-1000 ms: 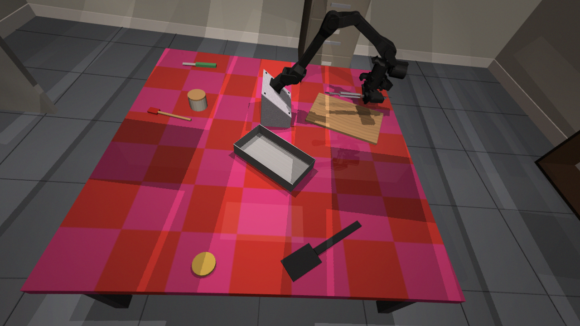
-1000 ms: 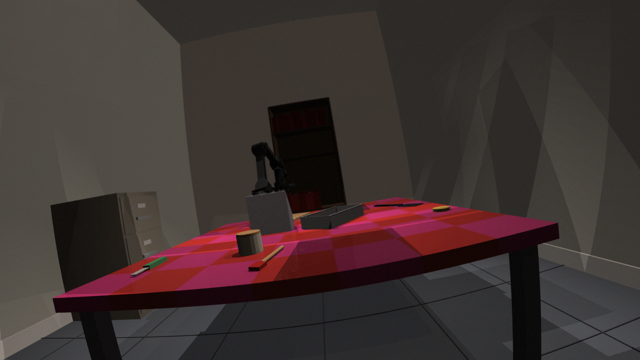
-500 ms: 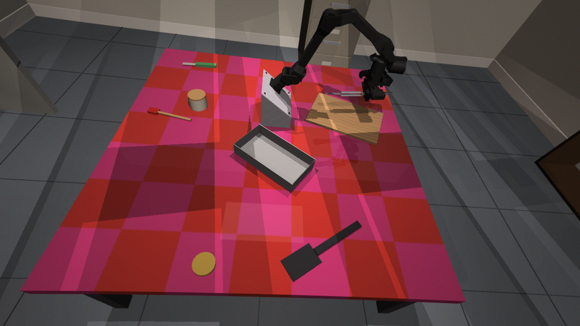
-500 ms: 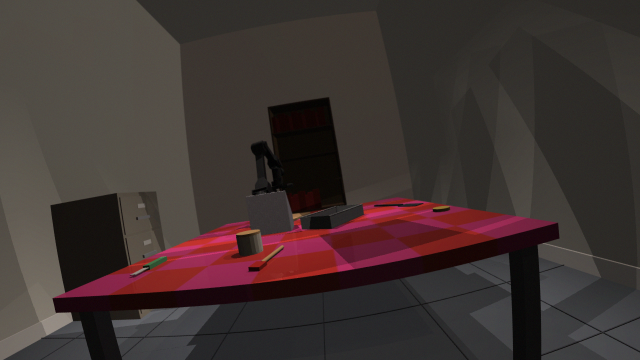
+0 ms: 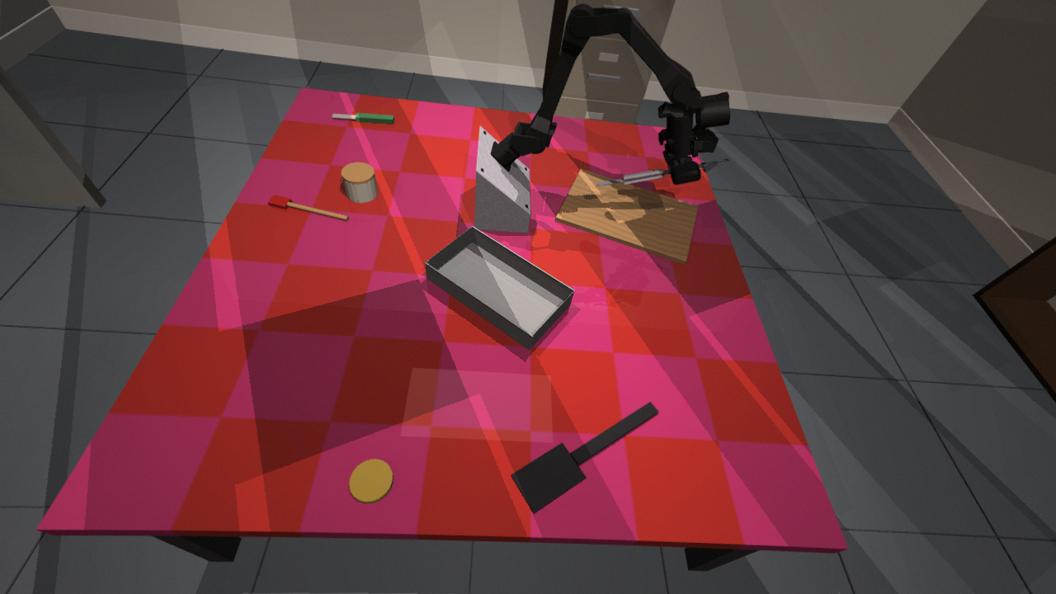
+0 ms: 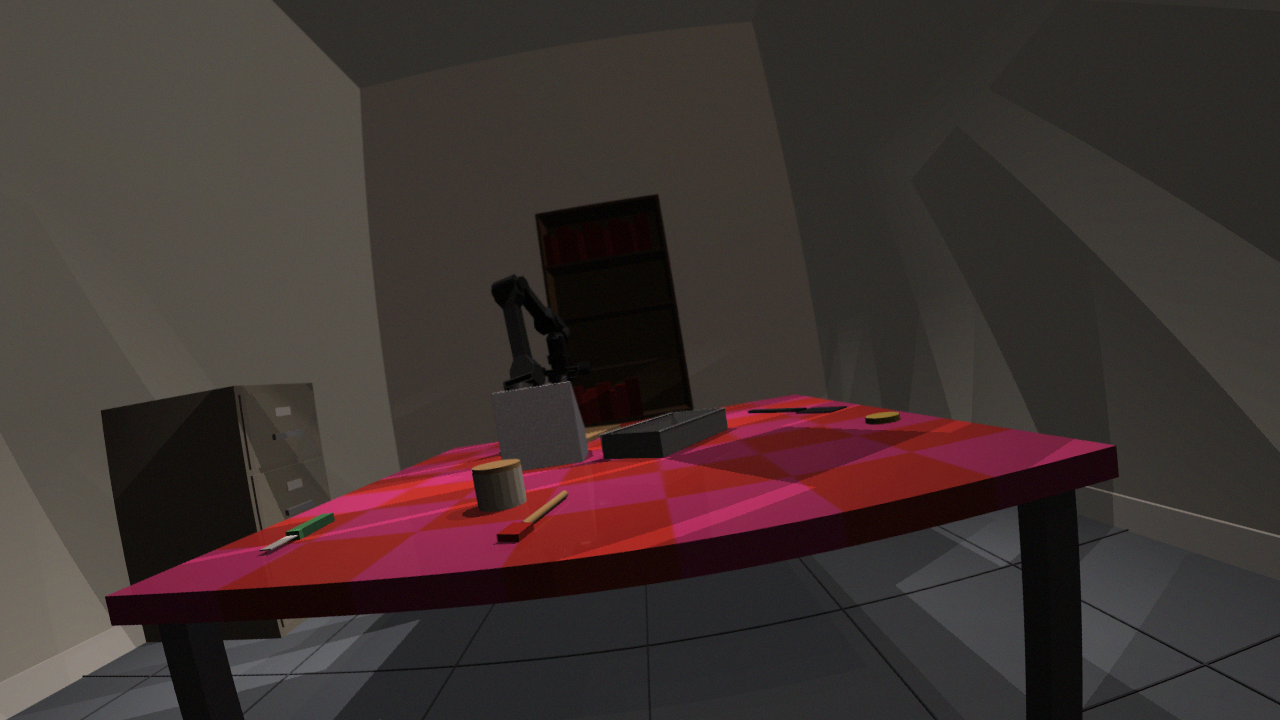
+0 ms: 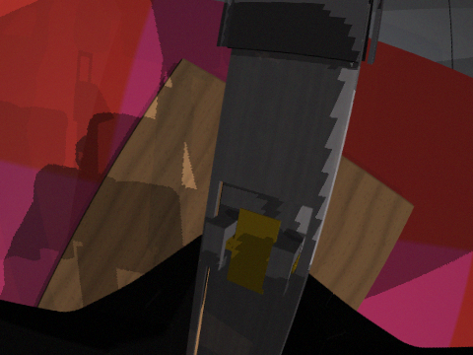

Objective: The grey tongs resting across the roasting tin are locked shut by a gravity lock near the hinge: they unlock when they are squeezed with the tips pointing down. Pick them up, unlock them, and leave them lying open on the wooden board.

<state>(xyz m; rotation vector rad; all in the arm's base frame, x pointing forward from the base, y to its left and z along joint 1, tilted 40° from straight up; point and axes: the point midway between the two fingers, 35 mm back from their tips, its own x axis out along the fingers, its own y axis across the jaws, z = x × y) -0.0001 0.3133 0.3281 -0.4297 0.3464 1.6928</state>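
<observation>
My gripper (image 5: pixel 684 176) (image 7: pixel 236 251) is shut on the grey tongs (image 5: pixel 640 176) (image 7: pixel 276 123) and holds them above the far right part of the wooden board (image 5: pixel 664 238) (image 7: pixel 367 212). In the top view the tongs look roughly level, one end over the board and the other reaching right past the gripper. In the wrist view one broad grey face runs through the picture, with a yellow piece (image 7: pixel 255 256) between the fingers. Whether the tongs are locked cannot be told. The roasting tin (image 5: pixel 472 304) (image 6: pixel 631 444) is empty.
A grey wedge-shaped base (image 5: pixel 502 203) (image 6: pixel 541 425) carries the arm, left of the board. A lidded canister (image 5: pixel 360 188), a red-headed tool (image 5: pixel 317 211) and a green-handled tool (image 5: pixel 374 118) lie further left. A black spatula (image 5: pixel 549 476) and a yellow disc (image 5: pixel 370 480) lie at the front.
</observation>
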